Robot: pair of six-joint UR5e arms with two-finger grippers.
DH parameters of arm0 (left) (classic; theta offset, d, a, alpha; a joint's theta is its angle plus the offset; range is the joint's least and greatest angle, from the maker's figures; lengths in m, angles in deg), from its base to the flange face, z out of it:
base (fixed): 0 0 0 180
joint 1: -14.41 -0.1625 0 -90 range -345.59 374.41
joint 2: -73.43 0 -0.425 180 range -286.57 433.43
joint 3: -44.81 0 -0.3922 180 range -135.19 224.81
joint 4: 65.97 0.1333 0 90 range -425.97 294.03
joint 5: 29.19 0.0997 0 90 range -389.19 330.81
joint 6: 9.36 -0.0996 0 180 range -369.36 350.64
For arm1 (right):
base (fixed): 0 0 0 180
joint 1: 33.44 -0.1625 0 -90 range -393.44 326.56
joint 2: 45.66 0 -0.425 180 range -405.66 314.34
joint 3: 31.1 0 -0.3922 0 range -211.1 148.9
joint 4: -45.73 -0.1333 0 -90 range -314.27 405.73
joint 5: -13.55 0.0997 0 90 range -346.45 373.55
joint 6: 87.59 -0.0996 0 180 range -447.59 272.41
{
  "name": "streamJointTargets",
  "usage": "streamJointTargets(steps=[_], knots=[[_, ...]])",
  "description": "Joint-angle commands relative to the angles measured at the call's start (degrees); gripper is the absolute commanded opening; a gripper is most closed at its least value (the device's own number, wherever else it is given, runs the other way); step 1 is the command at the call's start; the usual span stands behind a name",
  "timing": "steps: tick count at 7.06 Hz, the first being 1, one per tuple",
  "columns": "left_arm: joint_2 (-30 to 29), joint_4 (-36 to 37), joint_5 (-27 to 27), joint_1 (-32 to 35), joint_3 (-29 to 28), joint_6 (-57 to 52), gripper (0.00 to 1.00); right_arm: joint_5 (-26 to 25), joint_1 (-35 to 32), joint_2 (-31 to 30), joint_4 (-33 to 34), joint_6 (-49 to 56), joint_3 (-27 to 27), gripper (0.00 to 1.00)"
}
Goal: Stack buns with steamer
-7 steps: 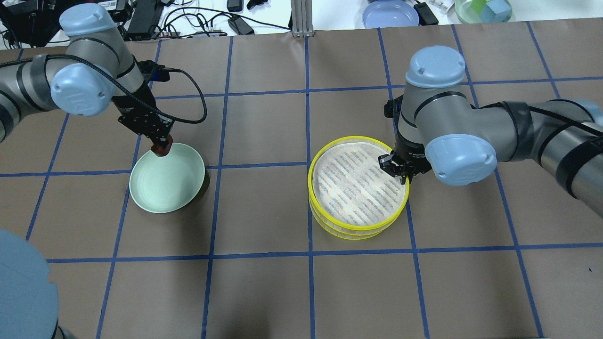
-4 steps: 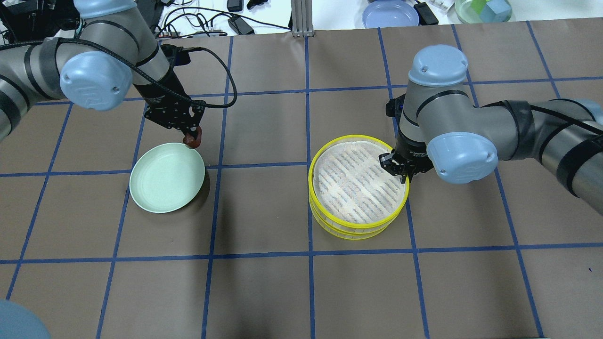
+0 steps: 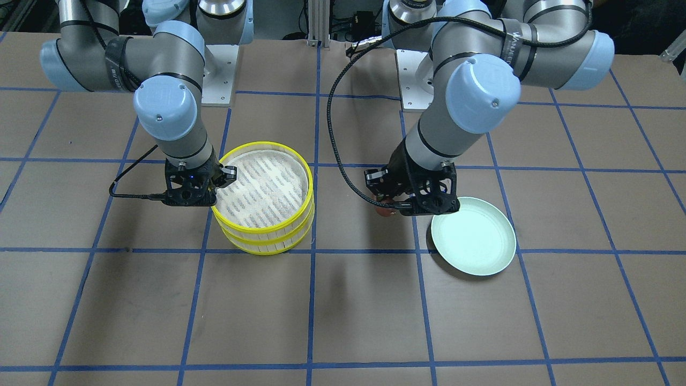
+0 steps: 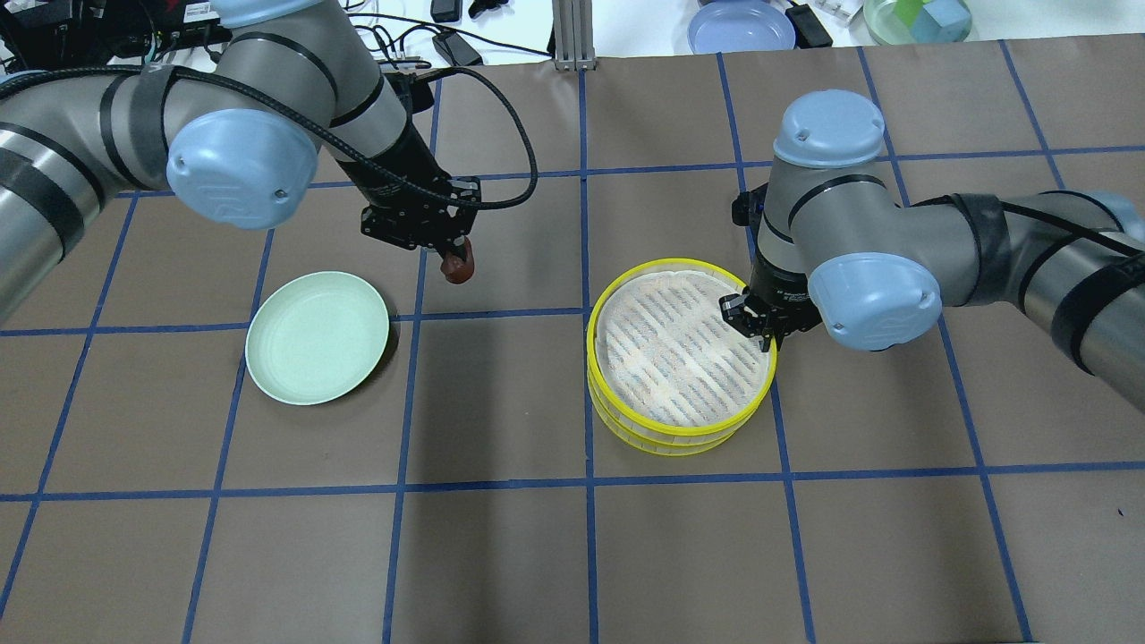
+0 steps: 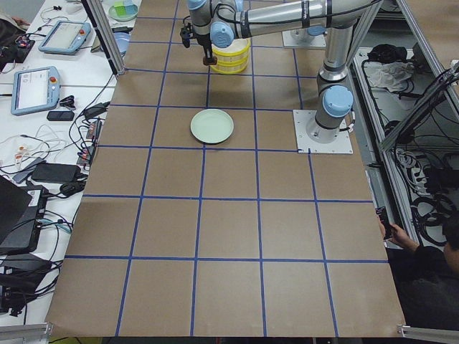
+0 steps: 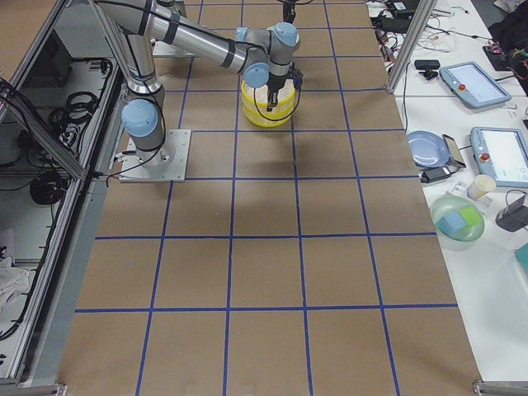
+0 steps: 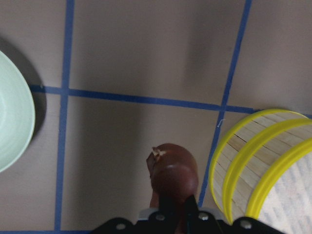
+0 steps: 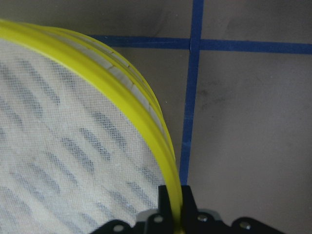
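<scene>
Toward the bench's right end from the left gripper (image 4: pixel 453 258), closed on the brown bun (image 7: pixel 173 171), the steamer (image 4: pixel 591 344) is pinched at its rim by the right gripper (image 4: pixel 762 327).

Table (image 4: pixel 501 555) carries a brown cover with a blue tape grid. White bench (image 5: pixel 79 72) adjoins one long side, holding cables (image 5: pixel 90 132) and pendants (image 5: pixel 34 89).

Bright, even light from above; soft shadows lie on the table (image 4: pixel 501 555). My wrist views look dimmer and slightly blurred near the lens.
</scene>
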Motion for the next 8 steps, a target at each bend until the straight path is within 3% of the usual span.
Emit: streamJointTargets(steps=[1,2,4,5,7,8], knots=[[0.0,0.5,-2.9,5.4,0.0,9.3,0.00,-0.7,-0.1,-0.1,-0.4,-0.2,0.6,0.99],[-0.6,0.7,-7.2,6.7,0.3,13.8,0.00,-1.1,-0.1,-0.9,-1.0,-0.3,4.2,1.00],[-2.1,2.8,-9.4,10.0,1.3,15.4,0.00,-0.9,0.2,-6.2,-11.9,-0.3,16.9,1.00],[-2.4,3.7,-12.4,10.7,2.1,16.3,0.06,-0.6,0.3,-8.4,-14.8,-0.3,21.7,1.00],[-3.2,3.7,-12.7,13.0,4.2,16.5,0.51,0.2,0.4,-9.4,-19.1,-0.9,27.7,1.00],[-3.5,3.8,-12.6,14.2,4.7,17.7,0.63,1.5,-0.1,-9.4,-20.6,-4.4,28.0,1.00]])
